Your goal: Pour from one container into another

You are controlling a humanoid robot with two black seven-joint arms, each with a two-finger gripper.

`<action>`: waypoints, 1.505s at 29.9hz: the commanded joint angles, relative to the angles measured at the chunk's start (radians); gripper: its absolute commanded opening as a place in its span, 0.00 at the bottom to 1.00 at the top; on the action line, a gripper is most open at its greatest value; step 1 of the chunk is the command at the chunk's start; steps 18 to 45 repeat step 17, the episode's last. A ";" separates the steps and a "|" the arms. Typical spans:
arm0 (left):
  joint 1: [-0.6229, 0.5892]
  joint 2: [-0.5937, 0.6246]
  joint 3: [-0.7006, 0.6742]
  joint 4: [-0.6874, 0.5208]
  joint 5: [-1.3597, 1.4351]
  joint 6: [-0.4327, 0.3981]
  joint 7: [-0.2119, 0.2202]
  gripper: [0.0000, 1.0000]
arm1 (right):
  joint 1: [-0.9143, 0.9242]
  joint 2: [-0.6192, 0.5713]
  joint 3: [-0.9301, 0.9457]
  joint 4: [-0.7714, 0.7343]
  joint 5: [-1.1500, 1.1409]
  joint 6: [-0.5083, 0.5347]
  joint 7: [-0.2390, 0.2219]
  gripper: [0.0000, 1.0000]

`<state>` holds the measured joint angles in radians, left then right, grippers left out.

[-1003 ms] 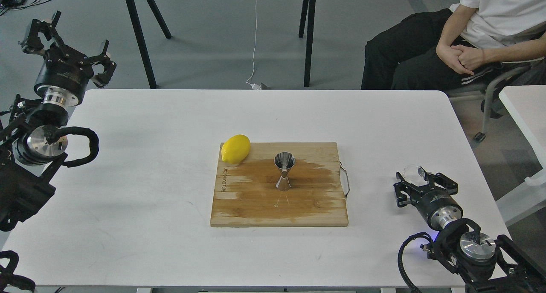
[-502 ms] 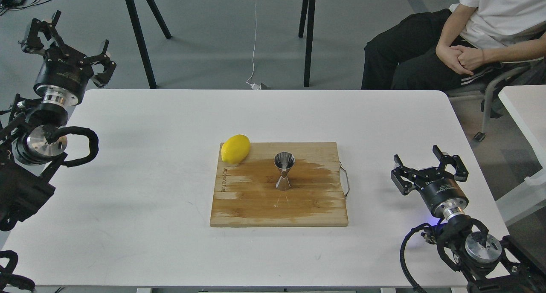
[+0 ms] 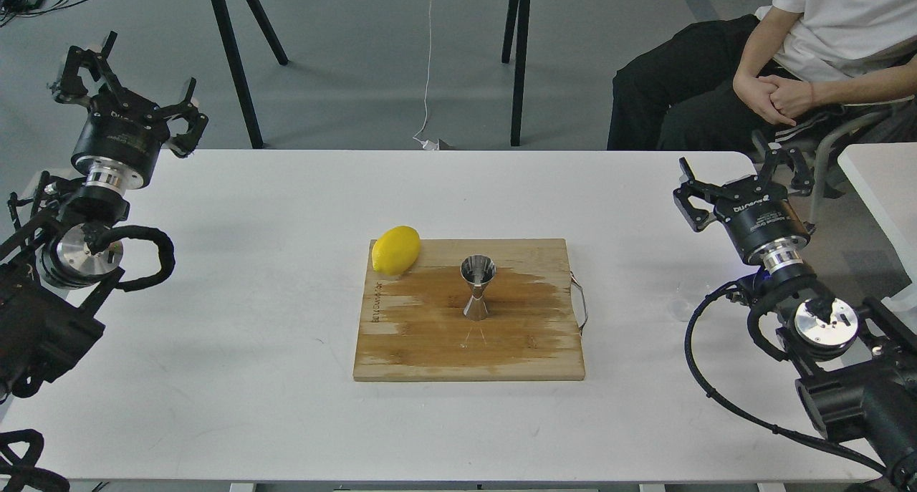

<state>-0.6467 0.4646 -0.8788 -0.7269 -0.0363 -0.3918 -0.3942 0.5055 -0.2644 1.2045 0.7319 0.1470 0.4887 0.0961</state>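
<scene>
Nearest the right claw (image 3: 745,177), spread wide and empty: faint clear glass cup (image 3: 679,309) by the desk's (image 3: 286,191) right edge, nearer than that claw, steel jigger (image 3: 478,286) well apart leftward.

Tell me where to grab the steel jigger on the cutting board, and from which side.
Grip the jigger at its narrow waist, level from the right with the right end effector. It stands upright, and the flaring cones should stop slipping; the lemon lies on its other side.
</scene>
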 commanded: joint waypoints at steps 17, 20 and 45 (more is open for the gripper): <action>0.045 -0.015 0.004 0.001 -0.062 -0.027 0.002 1.00 | 0.133 0.031 -0.031 -0.120 -0.060 0.000 0.034 1.00; 0.045 -0.015 0.004 0.001 -0.062 -0.027 0.002 1.00 | 0.133 0.031 -0.031 -0.120 -0.060 0.000 0.034 1.00; 0.045 -0.015 0.004 0.001 -0.062 -0.027 0.002 1.00 | 0.133 0.031 -0.031 -0.120 -0.060 0.000 0.034 1.00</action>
